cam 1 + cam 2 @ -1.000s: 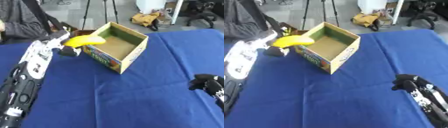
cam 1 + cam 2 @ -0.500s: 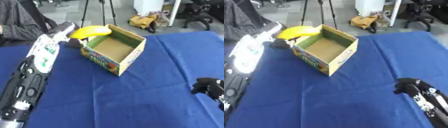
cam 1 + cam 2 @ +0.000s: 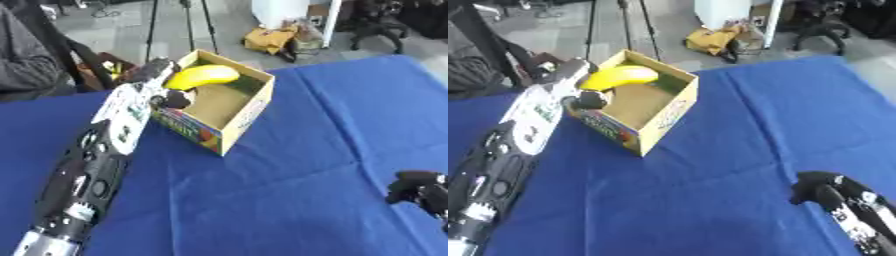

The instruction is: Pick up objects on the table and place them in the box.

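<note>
A table [image 3: 289, 200] draped in blue cloth fills most of the scene, seen from above and tilted a little askew. Nearest, at the lower right corner, the right robot hand [image 3: 820, 185] is held well above the cloth with its dark fingers curled in and nothing held. It sits close to the right edge of the view. Between it and everything else lies a wide stretch of bare blue cloth, the largest open area on the table.

From the lower left corner the left arm [image 3: 96, 165], black with silver and white panels, runs diagonally up and away across the cloth. At its far end the left robot hand [image 3: 166, 92] hangs over the near left rim of a box [image 3: 236, 117]. Its fingers are wrapped around one end of a yellow banana [image 3: 201, 76]. The banana lies almost level above the box's open top, over the far left part of the opening, and has not been set down inside.

The box is open cardboard with a colourful printed side, standing upright on the cloth, turned so one corner points toward the viewer. Bare cloth surrounds it on the right and near sides.

Beyond the table's far edge, just behind the box, is grey floor with tripod legs [image 3: 184, 20].
</note>
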Robot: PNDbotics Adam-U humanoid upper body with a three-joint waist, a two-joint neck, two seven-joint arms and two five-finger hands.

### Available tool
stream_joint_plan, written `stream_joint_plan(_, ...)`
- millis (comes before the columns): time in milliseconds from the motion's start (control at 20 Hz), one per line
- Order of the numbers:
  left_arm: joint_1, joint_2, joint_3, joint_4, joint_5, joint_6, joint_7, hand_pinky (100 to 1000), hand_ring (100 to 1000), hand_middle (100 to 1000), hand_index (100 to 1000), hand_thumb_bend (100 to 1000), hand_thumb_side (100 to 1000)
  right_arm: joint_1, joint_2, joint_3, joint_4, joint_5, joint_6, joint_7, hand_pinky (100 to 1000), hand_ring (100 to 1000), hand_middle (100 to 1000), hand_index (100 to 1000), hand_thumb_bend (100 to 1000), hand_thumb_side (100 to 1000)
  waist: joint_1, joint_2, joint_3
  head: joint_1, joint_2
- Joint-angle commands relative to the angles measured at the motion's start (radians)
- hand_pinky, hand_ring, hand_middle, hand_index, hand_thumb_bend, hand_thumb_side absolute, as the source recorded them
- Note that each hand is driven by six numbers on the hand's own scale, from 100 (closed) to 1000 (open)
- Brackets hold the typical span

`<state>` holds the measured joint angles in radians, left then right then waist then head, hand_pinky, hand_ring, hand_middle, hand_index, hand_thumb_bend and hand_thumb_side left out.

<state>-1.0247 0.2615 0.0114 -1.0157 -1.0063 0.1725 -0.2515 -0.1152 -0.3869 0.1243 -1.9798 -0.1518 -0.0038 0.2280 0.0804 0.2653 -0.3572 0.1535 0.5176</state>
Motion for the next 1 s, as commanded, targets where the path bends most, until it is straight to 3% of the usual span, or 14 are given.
stream_joint_plan(50,-0.033,0.008,0.003,0.014,-0.052,-0.005,0.05,616,460,409,559,100,244,-0.01,-0.004,0.001,-0.02,0.005,0.003,0.008,815,655,657,795,178,711,0.0,-0.012,-0.01,0.015,-0.022)
stream_joint_plan(100,-0.033,0.007,-0.001,0.021,-0.068,-0.01,0.054,652,529,487,649,100,259,-0.01,-0.003,0.001,-0.02,0.006,0.004,0.008,815,655,656,794,168,708,0.002,-0.011,-0.015,0.016,-0.023)
stream_joint_plan(150,-0.033,0.006,-0.004,0.027,-0.083,-0.016,0.055,679,586,548,700,351,416,-0.01,-0.002,0.001,-0.02,0.007,0.006,0.008,815,655,656,794,176,712,0.004,-0.009,-0.018,0.016,-0.025)
stream_joint_plan(200,-0.033,0.005,-0.006,0.032,-0.097,-0.023,0.055,679,586,548,700,351,416,-0.011,-0.002,0.001,-0.02,0.008,0.006,0.009,815,655,656,794,176,712,0.006,-0.008,-0.02,0.016,-0.025)
stream_joint_plan(250,-0.032,0.004,-0.008,0.036,-0.109,-0.032,0.051,702,629,601,736,634,526,-0.012,-0.001,0.001,-0.02,0.009,0.007,0.009,815,655,656,794,176,712,0.007,-0.008,-0.02,0.016,-0.026)
stream_joint_plan(300,-0.032,0.005,-0.009,0.039,-0.124,-0.04,0.048,725,666,639,758,800,576,-0.012,-0.001,0.001,-0.02,0.009,0.008,0.009,815,655,656,794,176,712,0.008,-0.008,-0.02,0.016,-0.026)
stream_joint_plan(400,-0.029,0.008,-0.006,0.043,-0.15,-0.045,0.045,748,705,687,783,934,617,-0.012,0.0,0.0,-0.02,0.009,0.009,0.009,815,655,656,794,175,712,0.009,-0.008,-0.019,0.015,-0.027)
stream_joint_plan(650,-0.021,0.01,0.002,0.047,-0.176,-0.043,0.039,797,775,772,817,1000,702,-0.011,0.001,-0.002,-0.02,0.009,0.011,0.008,815,655,656,794,174,712,0.008,-0.011,-0.014,0.012,-0.03)
stream_joint_plan(950,-0.012,0.014,0.009,-0.004,-0.116,-0.043,0.085,769,752,748,776,1000,758,-0.006,0.001,-0.005,-0.02,0.008,0.012,0.006,815,655,656,793,169,713,0.002,-0.016,-0.004,0.009,-0.027)
stream_joint_plan(1000,-0.009,0.019,0.01,-0.027,-0.086,-0.048,0.102,758,741,736,758,965,774,-0.005,0.001,-0.006,-0.02,0.008,0.013,0.005,815,655,655,793,166,714,0.001,-0.019,0.0,0.007,-0.026)
